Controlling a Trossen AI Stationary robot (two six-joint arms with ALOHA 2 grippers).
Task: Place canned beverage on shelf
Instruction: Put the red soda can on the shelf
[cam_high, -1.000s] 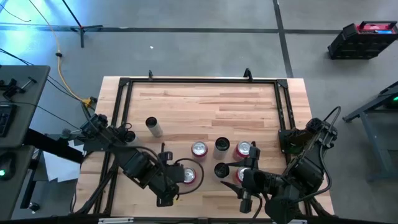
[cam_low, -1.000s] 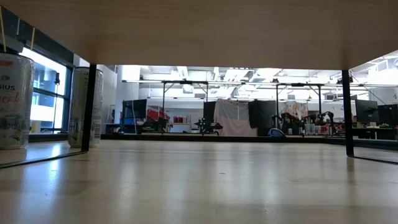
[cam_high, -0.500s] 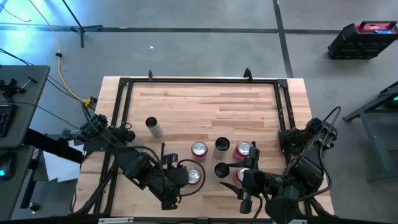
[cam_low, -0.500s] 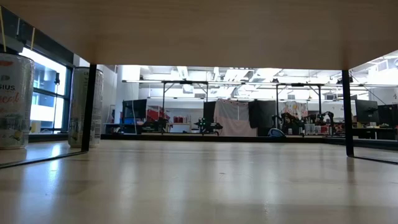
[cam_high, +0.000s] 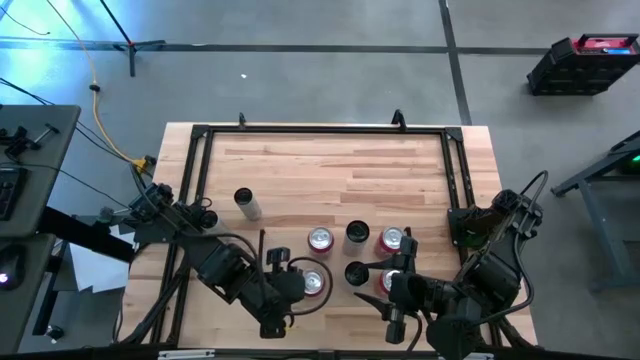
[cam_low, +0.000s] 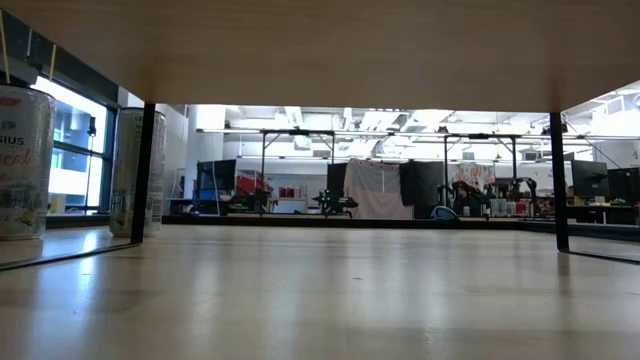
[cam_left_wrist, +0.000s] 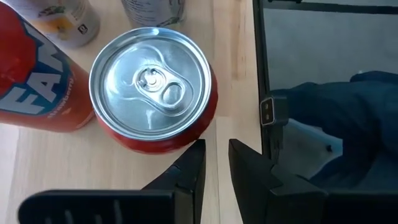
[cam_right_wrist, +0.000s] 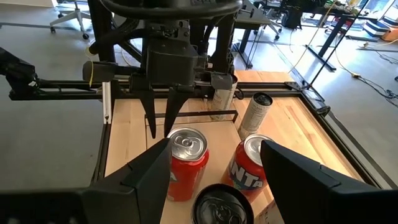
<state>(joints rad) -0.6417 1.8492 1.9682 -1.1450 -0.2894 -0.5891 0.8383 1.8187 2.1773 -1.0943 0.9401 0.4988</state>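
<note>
Your red can (cam_left_wrist: 152, 87) stands upright on the raised shelf panel, silver lid up, near the front edge at about 6 o'clock from the table's middle in the high view. It is on the shelf (cam_low: 320, 50), which you see in the low view as a pale-wood panel across the top with thin dark uprights at its two ends.

Your left gripper (cam_left_wrist: 216, 177) sits at the can's 9 o'clock in the high view, just beside its wall. Its fingers (cam_left_wrist: 191, 177) are nearly pressed together with nothing between them, and the can is outside the pair.

Going outward in the high view, a silver-topped can (cam_high: 320, 239) is at 12 o'clock of your can. A dark can (cam_high: 357, 233) and a second red can (cam_high: 392, 239) are at 1 to 2 o'clock. A black-topped can (cam_high: 355, 272) is at 3 o'clock. A slim silver can (cam_high: 246, 203) stands well apart at 10 o'clock.

Your right gripper (cam_right_wrist: 214, 146) is at 3 o'clock beyond the black-topped can, near the front edge. Its fingers (cam_right_wrist: 143, 177) are spread wide and you can't see them touching any can.

In the low view two tall cans (cam_low: 22, 160) stand at the far left under the panel.
</note>
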